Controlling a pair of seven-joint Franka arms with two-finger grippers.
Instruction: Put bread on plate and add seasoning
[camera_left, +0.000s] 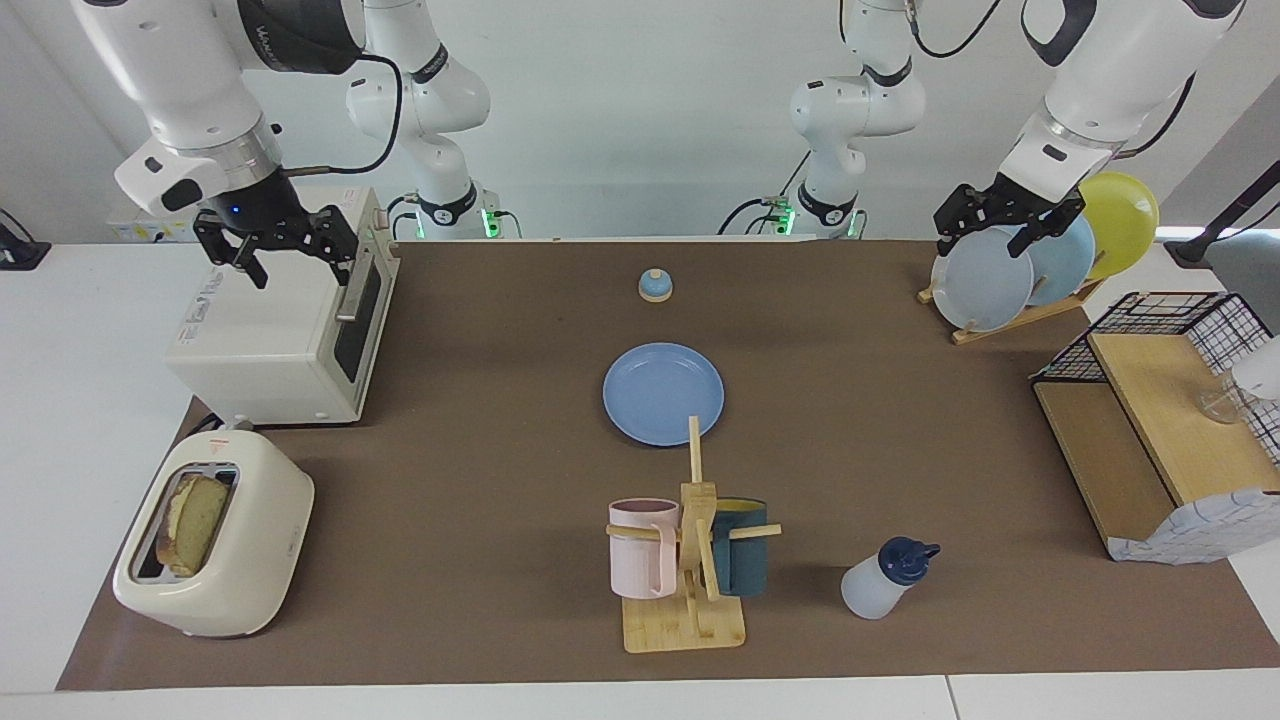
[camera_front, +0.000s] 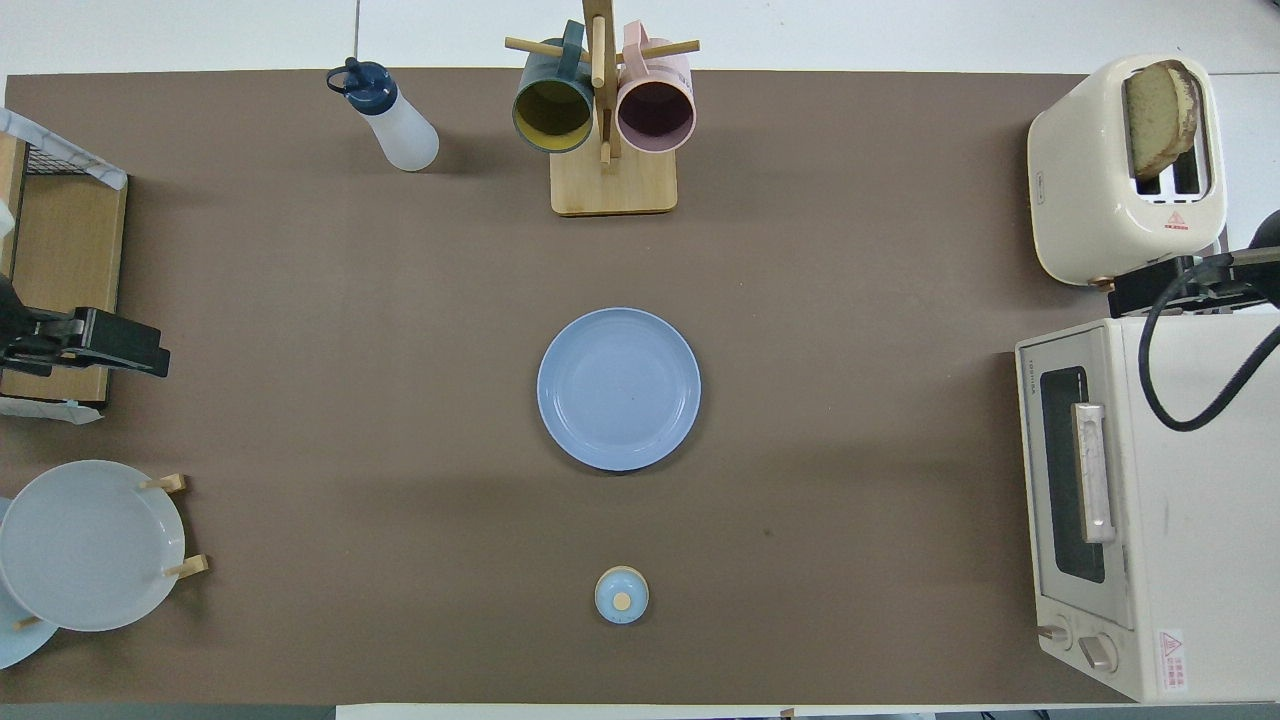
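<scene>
I see the bread (camera_left: 192, 524) — a tan slice with darker crust — standing upright in a slot of the cream toaster (camera_left: 215, 548) at the right arm's end. My blue plate (camera_left: 663, 392) lies flat and bare mid-table. The seasoning (camera_left: 886, 579) — whitish bottle, navy cap — stands farther from the robots than the plate.

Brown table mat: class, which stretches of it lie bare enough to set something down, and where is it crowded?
Bare stretches lie between the plate and the toaster oven, between the plate and the plate rack, and between the plate and the mug stand. A narrower one separates the plate from the bell. Crowding sits farthest from the robots: the seasoning bottle, mug stand and toaster.
</scene>
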